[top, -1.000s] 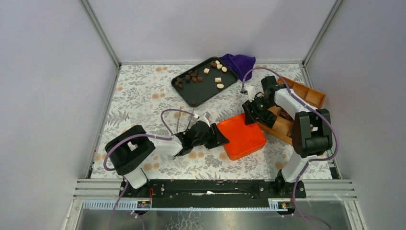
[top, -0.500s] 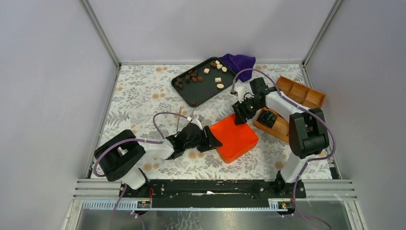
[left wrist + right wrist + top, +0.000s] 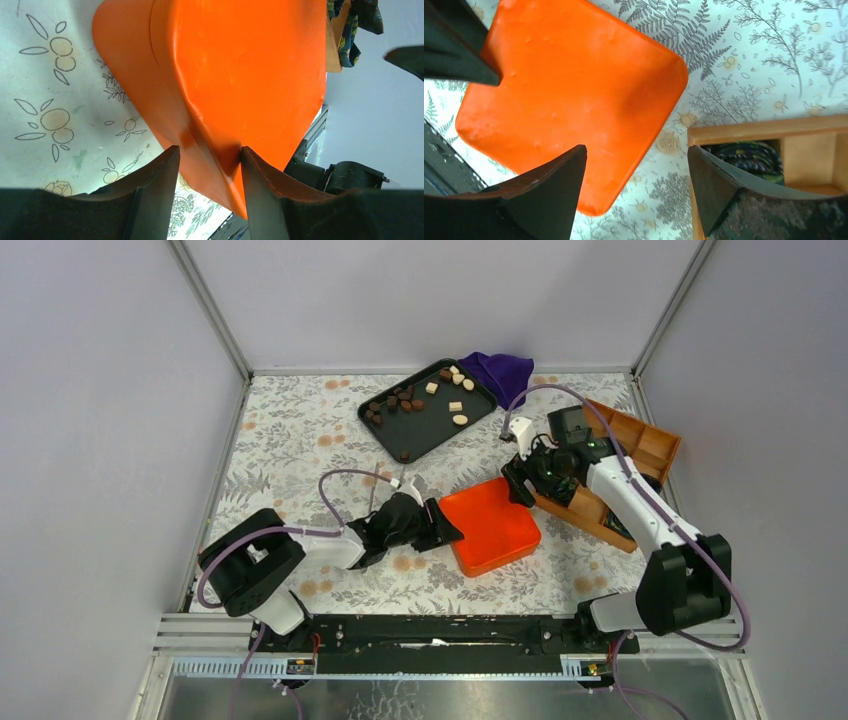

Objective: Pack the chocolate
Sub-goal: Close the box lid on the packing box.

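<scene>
Pale grey walls (image 3: 450,300) enclose a floral-patterned bench (image 3: 290,440); left gripper (image 3: 209,150) clamps the rim of an orange square plastic tray (image 3: 495,525), right gripper (image 3: 636,150) hangs open above it.

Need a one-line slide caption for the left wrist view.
Left gripper clamped on an edge of the orange tray, floral table cover visible alongside.

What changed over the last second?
The left gripper, clamped on the orange lid, dragged it slightly leftward. The right gripper, open, rose above the lid's far edge, near the wooden box. The tray, chocolates and purple cloth stayed put.
</scene>
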### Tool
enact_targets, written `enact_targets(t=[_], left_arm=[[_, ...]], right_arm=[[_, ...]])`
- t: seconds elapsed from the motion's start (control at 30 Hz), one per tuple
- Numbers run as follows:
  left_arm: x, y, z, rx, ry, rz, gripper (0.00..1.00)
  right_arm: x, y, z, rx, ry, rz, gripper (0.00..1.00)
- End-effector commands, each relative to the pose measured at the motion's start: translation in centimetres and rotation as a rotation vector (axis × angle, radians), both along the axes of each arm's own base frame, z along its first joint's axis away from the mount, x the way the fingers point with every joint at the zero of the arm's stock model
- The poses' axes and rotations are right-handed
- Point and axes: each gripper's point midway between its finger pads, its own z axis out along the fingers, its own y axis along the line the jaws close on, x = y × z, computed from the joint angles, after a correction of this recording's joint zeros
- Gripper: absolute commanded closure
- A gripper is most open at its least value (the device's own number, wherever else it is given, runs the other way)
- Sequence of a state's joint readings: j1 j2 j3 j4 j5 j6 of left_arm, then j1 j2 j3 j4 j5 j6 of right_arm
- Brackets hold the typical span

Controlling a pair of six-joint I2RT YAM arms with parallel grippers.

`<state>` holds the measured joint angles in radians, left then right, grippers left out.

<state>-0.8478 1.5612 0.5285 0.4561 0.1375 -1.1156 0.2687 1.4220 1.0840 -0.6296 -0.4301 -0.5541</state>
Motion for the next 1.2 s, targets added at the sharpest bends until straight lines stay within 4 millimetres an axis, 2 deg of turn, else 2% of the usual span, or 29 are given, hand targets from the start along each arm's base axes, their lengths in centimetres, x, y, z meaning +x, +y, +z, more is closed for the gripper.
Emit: enact_targets(t=[0.0,0.03,0.1,0.13,0.2,0.33,0.43,0.5,0.6,0.73,0.8,0.83,0.9,0.97,1.07,1.17], left_arm=[[-0.4,3.2,-4.9,0.205,0.053,0.029,0.46],[-0.4,3.1,-4.9,0.204,0.053,0.027,0.46],[-0.3,3.0,-4.8,0.204,0.051,0.024,0.46],[-0.3,3.0,-4.8,0.205,0.050,0.021,0.46],[-0.2,2.9,-4.8,0.205,0.050,0.018,0.46],[-0.2,2.6,-4.8,0.205,0.050,0.008,0.46],[-0.3,2.5,-4.9,0.202,0.054,0.002,0.47],[-0.4,2.5,-4.9,0.199,0.053,-0.002,0.46],[-0.5,2.6,-4.9,0.197,0.049,-0.011,0.47],[-0.7,2.4,-4.9,0.179,0.046,-0.021,0.48],[-0.8,2.2,-4.7,0.158,0.044,-0.024,0.48],[-0.9,2.1,-4.6,0.148,0.045,-0.025,0.49],[-1.1,1.9,-4.5,0.133,0.043,-0.031,0.49],[-1.3,1.5,-4.3,0.115,0.039,-0.039,0.49],[-1.6,1.0,-3.7,0.093,0.027,-0.057,0.49],[-1.3,0.7,-2.5,0.074,-0.014,-0.067,0.48]], right_arm=[[-3.0,-0.5,2.1,0.001,-0.035,0.153,0.21],[-4.2,-0.4,1.9,0.014,-0.019,0.195,0.26],[-6.0,-0.6,0.7,0.009,0.029,0.245,0.46],[-6.6,-1.0,-0.2,-0.013,0.051,0.259,0.58],[-7.4,-2.4,-2.9,-0.086,0.096,0.261,0.68],[-7.7,-5.9,-9.1,-0.279,0.185,0.202,0.75],[-7.7,-7.6,-11.8,-0.381,0.243,0.167,0.77],[-7.9,-6.9,-11.3,-0.341,0.262,0.188,0.77],[-6.7,-4.4,-7.2,-0.213,0.180,0.219,0.74],[-2.9,-1.6,-0.9,-0.076,0.005,0.176,0.70],[-0.8,-0.4,0.8,-0.024,-0.039,0.134,0.71],[0.1,0.1,1.0,-0.004,-0.040,0.113,0.71],[1.5,0.7,0.0,-0.010,-0.001,0.081,0.72],[2.1,1.2,-2.6,-0.045,0.081,0.065,0.74],[1.7,1.3,-7.0,-0.113,0.197,0.055,0.75],[0.8,1.0,-9.3,-0.139,0.270,0.061,0.75]])
